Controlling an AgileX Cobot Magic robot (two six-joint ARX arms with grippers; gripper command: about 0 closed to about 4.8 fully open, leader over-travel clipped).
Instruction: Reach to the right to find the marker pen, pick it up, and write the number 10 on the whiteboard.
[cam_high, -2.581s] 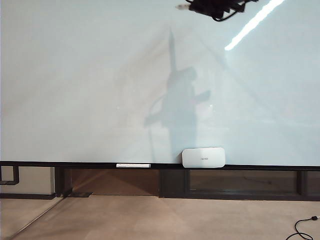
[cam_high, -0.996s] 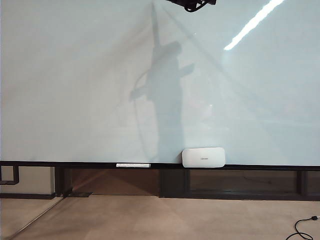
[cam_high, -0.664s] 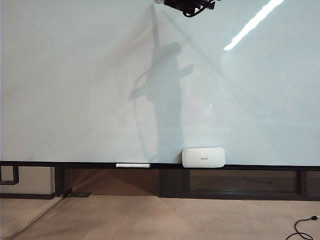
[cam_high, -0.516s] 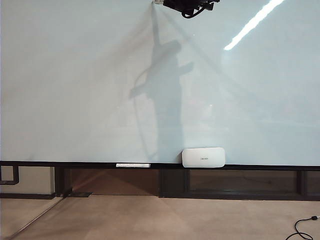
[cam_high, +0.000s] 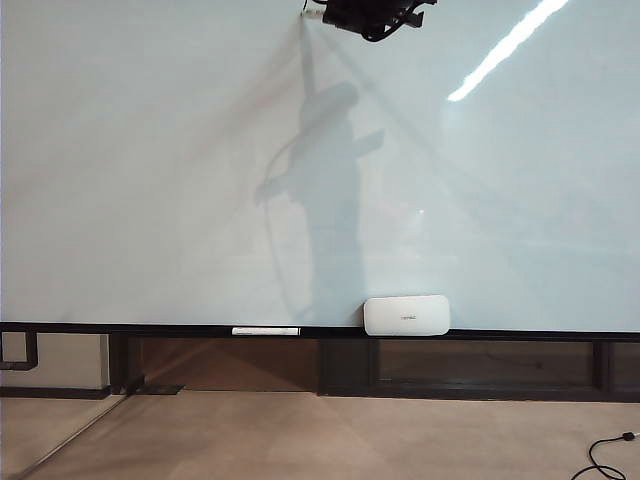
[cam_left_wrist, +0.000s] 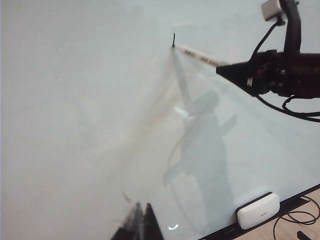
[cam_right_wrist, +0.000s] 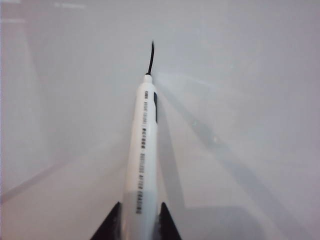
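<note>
The marker pen (cam_right_wrist: 142, 160) is a white barrel with a line of small print along it, clamped at its rear end between the two dark fingers (cam_right_wrist: 107, 227) of the right gripper (cam_right_wrist: 136, 225), so that claw is closed on the pen. Its tip rests against the whiteboard (cam_high: 150, 180), at the lower end of a short black stroke (cam_right_wrist: 151, 57) that runs up toward twelve o'clock from the tip in the right wrist view. That stroke is all of the number 10 that shows.

In the exterior view the right gripper (cam_high: 322, 14) sits at the very top edge of the board, at about twelve o'clock, and the dark arm behind it is cut off by the frame. Its grey shadow (cam_high: 325, 190) falls on the glossy surface below, toward six o'clock. A bright strip of reflected light (cam_high: 505, 45) lies at about one o'clock.

The left wrist view shows the same pen (cam_left_wrist: 200, 56) slanting out of the black gripper (cam_left_wrist: 222, 67) from three o'clock, tip on the board beside the small mark (cam_left_wrist: 173, 40).

The left gripper (cam_left_wrist: 140, 225) shows only as two dark finger ends at six o'clock in its own view, standing close together with nothing between them; I cannot tell whether they are fully closed.

A white eraser (cam_high: 406, 315) stands on the black rail (cam_high: 150, 328) along the board's bottom edge, at roughly five o'clock, with a thin white strip (cam_high: 266, 331) lying on the rail at about nine o'clock from it.
</note>
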